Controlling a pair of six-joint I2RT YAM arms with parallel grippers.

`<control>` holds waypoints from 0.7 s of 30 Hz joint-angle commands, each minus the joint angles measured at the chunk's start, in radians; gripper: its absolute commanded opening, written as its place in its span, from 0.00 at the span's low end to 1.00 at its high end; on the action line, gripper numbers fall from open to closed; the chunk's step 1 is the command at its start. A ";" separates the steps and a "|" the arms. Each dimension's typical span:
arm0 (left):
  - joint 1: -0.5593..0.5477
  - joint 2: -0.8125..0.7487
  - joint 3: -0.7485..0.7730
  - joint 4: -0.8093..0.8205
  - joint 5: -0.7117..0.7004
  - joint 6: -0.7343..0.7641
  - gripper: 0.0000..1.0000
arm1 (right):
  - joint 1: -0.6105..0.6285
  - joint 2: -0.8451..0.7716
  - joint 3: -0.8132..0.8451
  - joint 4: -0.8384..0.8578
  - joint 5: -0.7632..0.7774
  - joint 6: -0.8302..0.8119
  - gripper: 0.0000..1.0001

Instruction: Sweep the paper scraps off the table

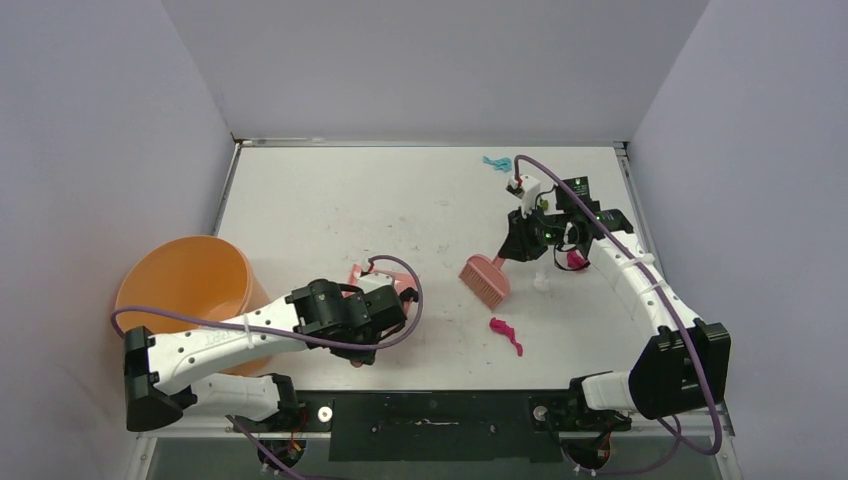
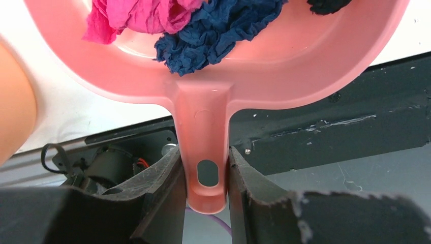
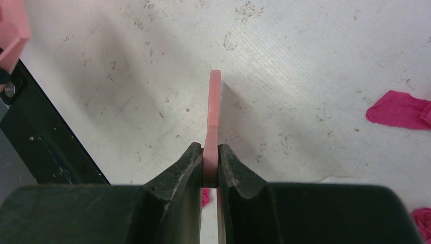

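Observation:
My left gripper (image 1: 388, 298) (image 2: 206, 175) is shut on the handle of the pink dustpan (image 2: 284, 76), which is held near the table's front edge. In the pan lie magenta (image 2: 142, 15), dark blue (image 2: 218, 30) and black (image 2: 328, 5) paper scraps. My right gripper (image 1: 520, 245) (image 3: 210, 163) is shut on the thin handle of the pink brush (image 1: 485, 280) (image 3: 215, 107), whose head is in the air above the table (image 1: 330, 200). Loose scraps on the table: a magenta one (image 1: 505, 333) in front of the brush, a teal one (image 1: 496, 162) at the back, a magenta one (image 1: 575, 260) (image 3: 399, 109) under the right arm.
A round orange bucket (image 1: 190, 285) stands at the table's left front, beside the left arm; its side shows in the left wrist view (image 2: 15, 101). The black base rail (image 1: 430, 410) runs along the near edge. Grey walls close in the back and both sides.

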State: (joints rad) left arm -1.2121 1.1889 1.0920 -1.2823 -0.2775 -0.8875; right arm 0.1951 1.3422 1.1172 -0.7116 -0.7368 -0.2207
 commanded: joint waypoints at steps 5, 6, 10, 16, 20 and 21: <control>-0.003 -0.128 0.141 -0.235 -0.077 -0.127 0.00 | -0.007 -0.033 -0.044 0.118 -0.049 0.010 0.05; -0.003 -0.141 0.150 -0.261 -0.084 -0.142 0.00 | -0.008 -0.030 -0.052 0.125 -0.053 0.013 0.05; -0.002 -0.201 0.171 -0.314 -0.082 -0.184 0.00 | -0.008 -0.016 -0.071 0.157 -0.070 0.031 0.05; -0.001 -0.285 0.152 -0.314 -0.088 -0.246 0.00 | -0.008 0.002 -0.084 0.191 -0.095 0.056 0.05; 0.001 -0.269 0.146 -0.315 -0.157 -0.241 0.00 | -0.009 0.008 -0.088 0.192 -0.101 0.056 0.05; 0.005 -0.256 0.151 -0.314 -0.185 -0.234 0.00 | -0.007 0.007 -0.090 0.193 -0.101 0.054 0.05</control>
State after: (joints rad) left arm -1.2121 0.9054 1.2243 -1.5635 -0.3573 -1.0981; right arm 0.1917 1.3437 1.0332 -0.5739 -0.7925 -0.1696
